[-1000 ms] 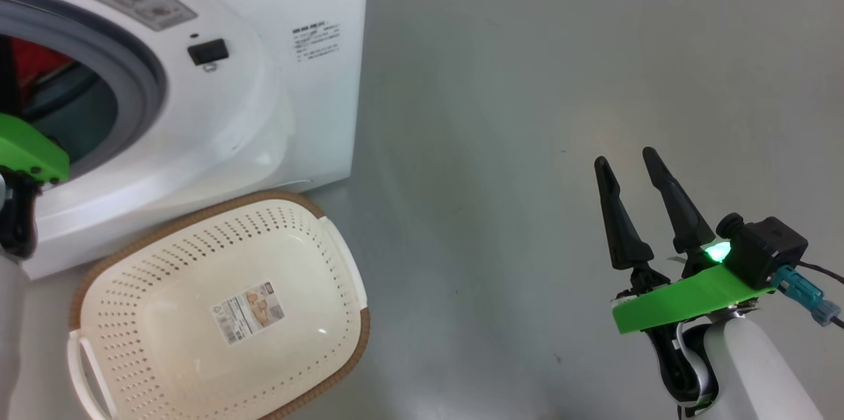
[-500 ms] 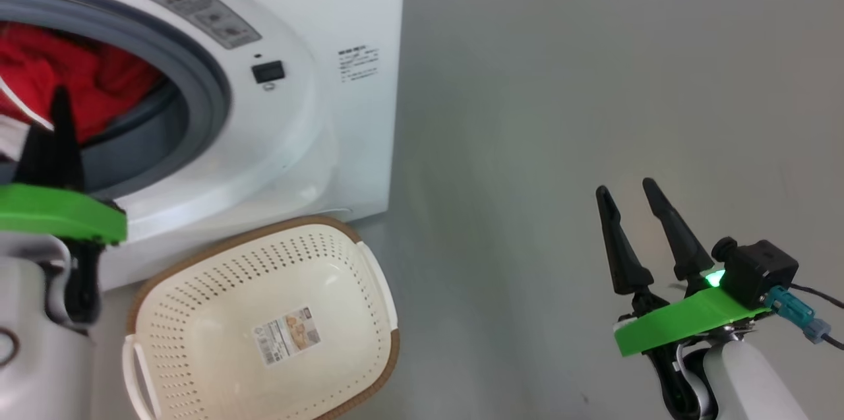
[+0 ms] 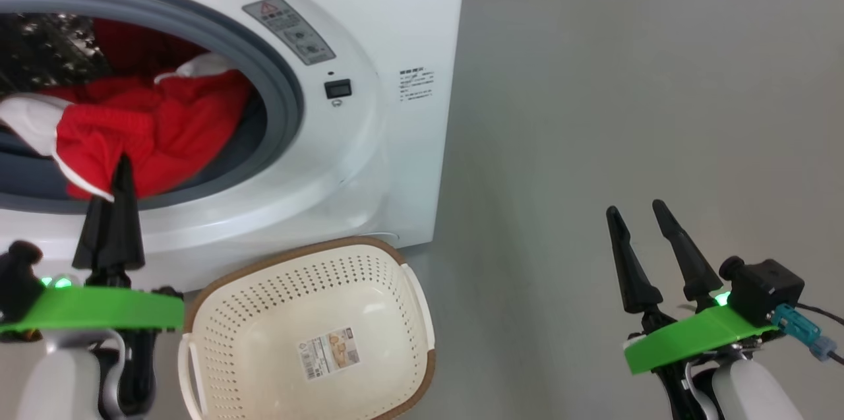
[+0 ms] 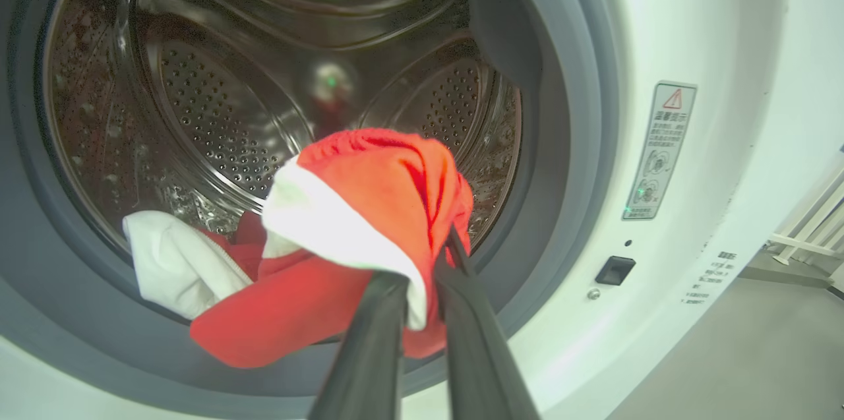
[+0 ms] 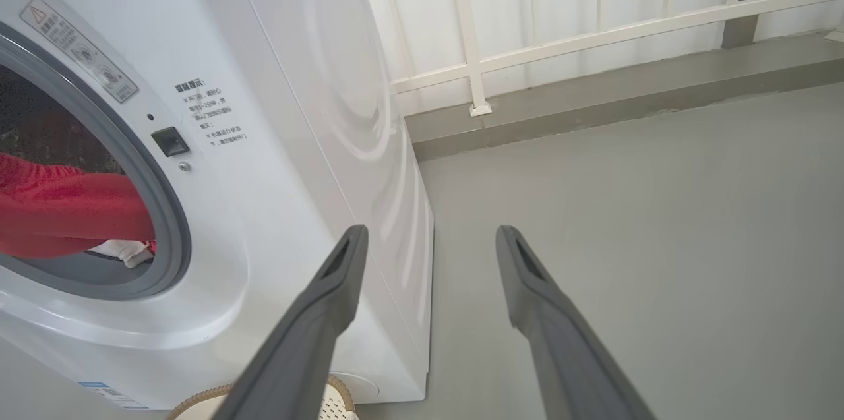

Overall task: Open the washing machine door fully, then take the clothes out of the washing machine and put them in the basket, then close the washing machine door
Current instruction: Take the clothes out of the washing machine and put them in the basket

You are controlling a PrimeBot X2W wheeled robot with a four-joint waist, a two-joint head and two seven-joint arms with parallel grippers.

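The washing machine (image 3: 402, 18) stands with its opening uncovered; its door is out of view. The clothes (image 3: 155, 126), red with white trim, hang over the grey gasket at the drum mouth. My left gripper (image 3: 122, 166) is shut on a fold of a red garment (image 4: 369, 196) just in front of the opening, and a white piece (image 4: 175, 262) trails behind it. The basket (image 3: 300, 250) sits on the floor below the opening, with nothing in it but a label. My right gripper (image 3: 633, 209) hovers open over the floor to the right, also seen as my right gripper (image 5: 430, 235).
Grey floor (image 3: 626, 77) spreads to the right of the machine. A white railing (image 5: 593, 31) and a low grey ledge run along the wall behind. The door latch socket (image 3: 337, 88) sits on the machine's front, right of the opening.
The head camera has swung, bringing the drum opening and basket further into the picture. My left gripper has risen into view, its tip at the red garment. The right gripper stays open.
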